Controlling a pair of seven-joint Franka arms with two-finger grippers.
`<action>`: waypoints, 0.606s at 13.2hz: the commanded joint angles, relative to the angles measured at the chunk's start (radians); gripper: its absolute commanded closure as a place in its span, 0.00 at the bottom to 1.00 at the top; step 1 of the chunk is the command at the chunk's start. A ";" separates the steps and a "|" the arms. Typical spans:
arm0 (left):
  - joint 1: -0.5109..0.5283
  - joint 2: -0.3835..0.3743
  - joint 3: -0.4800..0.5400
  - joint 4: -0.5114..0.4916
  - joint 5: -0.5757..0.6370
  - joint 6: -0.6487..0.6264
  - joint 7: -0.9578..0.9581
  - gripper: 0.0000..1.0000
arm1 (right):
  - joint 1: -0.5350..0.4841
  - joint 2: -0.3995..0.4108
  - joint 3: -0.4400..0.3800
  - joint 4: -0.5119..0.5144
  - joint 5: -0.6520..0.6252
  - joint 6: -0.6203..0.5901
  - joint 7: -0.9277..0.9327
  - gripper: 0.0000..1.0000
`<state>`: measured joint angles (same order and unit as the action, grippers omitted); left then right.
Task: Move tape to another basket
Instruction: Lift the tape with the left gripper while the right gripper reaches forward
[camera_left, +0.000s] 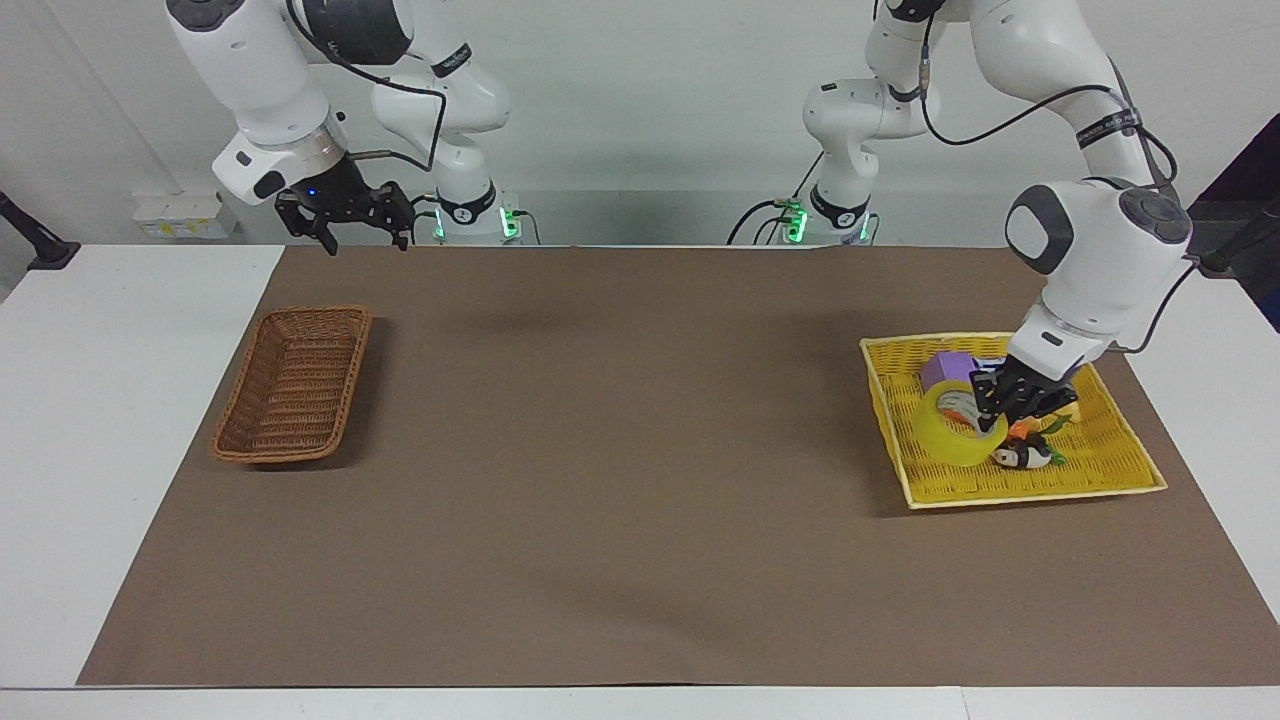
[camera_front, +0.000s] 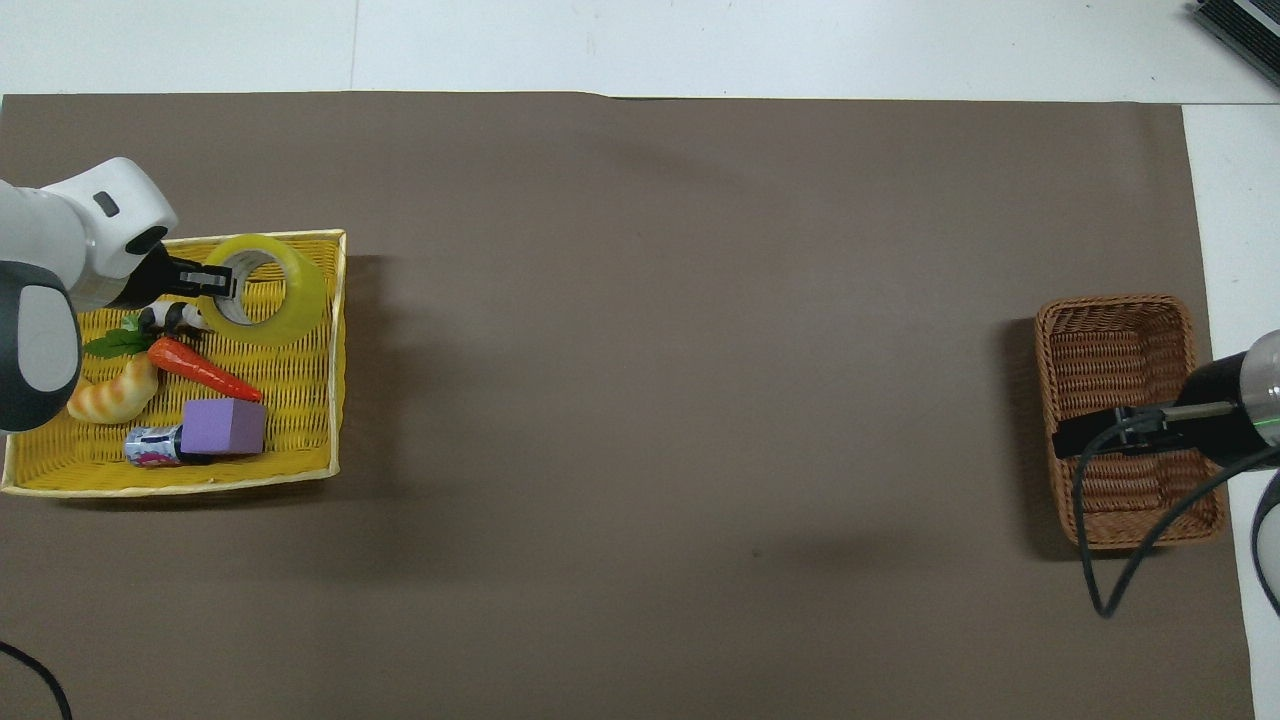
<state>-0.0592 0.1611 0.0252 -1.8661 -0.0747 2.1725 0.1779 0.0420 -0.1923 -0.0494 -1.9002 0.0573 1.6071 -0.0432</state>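
Translucent yellow tape (camera_left: 953, 437): likely light, stiff, slick; being pinched through its wall by left gripper (camera_left: 1003, 398); right gripper (camera_left: 347, 214) hanging open.

Bright, even overhead light; soft shadows; sharp focus.

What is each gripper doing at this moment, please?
Left gripper: shut on the tape, lifted above the yellow basket.
Right gripper: open, empty, raised near the brown basket.
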 joint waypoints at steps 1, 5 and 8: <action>-0.101 -0.021 0.012 -0.021 -0.014 -0.002 -0.131 1.00 | -0.005 -0.039 0.003 -0.120 0.087 0.132 -0.009 0.00; -0.258 -0.017 0.010 -0.022 -0.014 0.013 -0.290 1.00 | 0.007 0.039 0.008 -0.145 0.341 0.296 -0.004 0.00; -0.352 -0.005 0.010 -0.022 -0.037 0.056 -0.375 1.00 | 0.081 0.143 0.011 -0.143 0.594 0.457 -0.027 0.00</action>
<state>-0.3628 0.1616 0.0164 -1.8753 -0.0814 2.1882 -0.1617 0.1057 -0.1114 -0.0426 -2.0435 0.5204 1.9859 -0.0442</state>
